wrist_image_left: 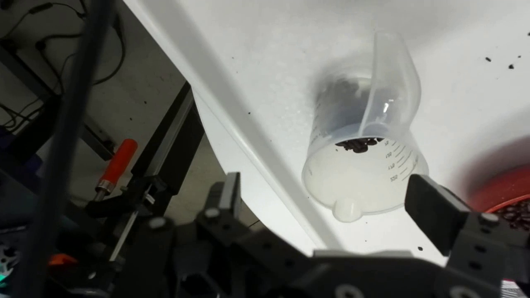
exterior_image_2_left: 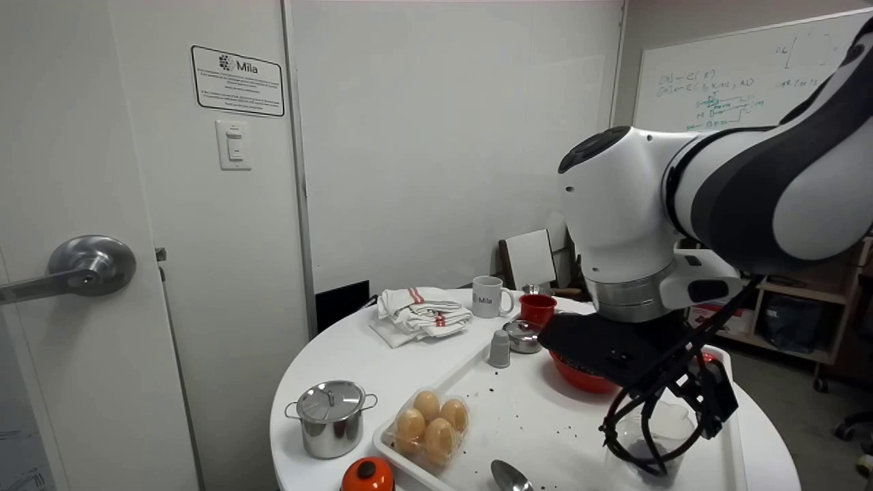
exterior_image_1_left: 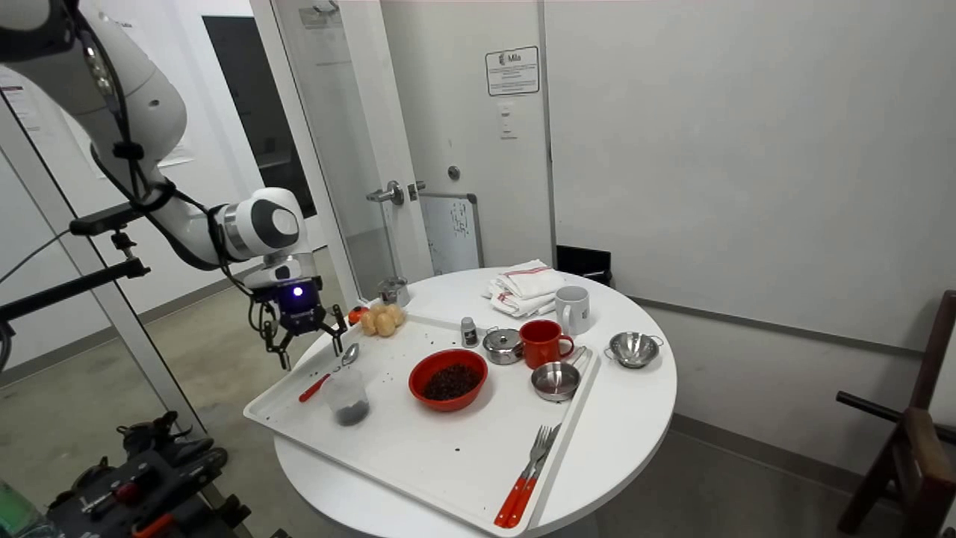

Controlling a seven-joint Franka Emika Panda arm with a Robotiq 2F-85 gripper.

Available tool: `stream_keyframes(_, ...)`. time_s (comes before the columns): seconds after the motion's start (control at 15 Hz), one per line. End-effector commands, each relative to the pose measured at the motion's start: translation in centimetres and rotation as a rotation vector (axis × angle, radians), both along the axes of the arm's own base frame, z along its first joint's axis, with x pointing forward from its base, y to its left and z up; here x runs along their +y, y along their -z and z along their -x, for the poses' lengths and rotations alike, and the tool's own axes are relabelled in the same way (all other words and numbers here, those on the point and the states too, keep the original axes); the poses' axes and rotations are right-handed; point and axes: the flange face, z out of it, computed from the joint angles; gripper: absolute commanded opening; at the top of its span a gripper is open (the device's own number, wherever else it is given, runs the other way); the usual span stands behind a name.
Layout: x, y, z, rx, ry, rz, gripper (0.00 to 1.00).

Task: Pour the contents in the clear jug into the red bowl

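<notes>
Gripper [exterior_image_1_left: 311, 358] spread, jug [wrist_image_left: 360, 169] below it — likely light, slick plastic, its blurred contents [exterior_image_1_left: 352, 413] apparently shallow; best held by the handle [wrist_image_left: 395, 91].

Arm [exterior_image_1_left: 154, 116] is white, dark grey panels [exterior_image_2_left: 740, 198], silver wrist band [exterior_image_2_left: 627, 303]; black cables [exterior_image_1_left: 124, 128] strapped outside; black gripper [exterior_image_1_left: 311, 359], violet-white light [exterior_image_1_left: 298, 291].

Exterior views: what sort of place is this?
Probably a research lab or office room rather than a home kitchen: there's a whiteboard with handwritten notes, a Mila sign and a robot arm.
</notes>
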Motion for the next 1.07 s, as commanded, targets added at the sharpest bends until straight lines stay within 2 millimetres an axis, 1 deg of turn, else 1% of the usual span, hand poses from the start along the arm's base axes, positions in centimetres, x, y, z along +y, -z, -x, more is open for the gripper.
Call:
stream_keyframes(0.0,0.4,0.4,-1.9,-0.015,-0.050,0.003,1.00)
stream_keyframes(0.33,0.8,0.7,-4.3,-0.011,-0.091,-0.049,1.00)
stream_keyframes(0.53,0.4,1.0,-5.2,-0.007,-0.087,-0.078,1.00)
stream_keyframes(0.73,-0.4,2.0,-5.4,0.011,-0.065,-0.100,1.00)
stream_keyframes(1.0,-1.1,3.8,-4.9,0.052,-0.035,-0.116,1.00)
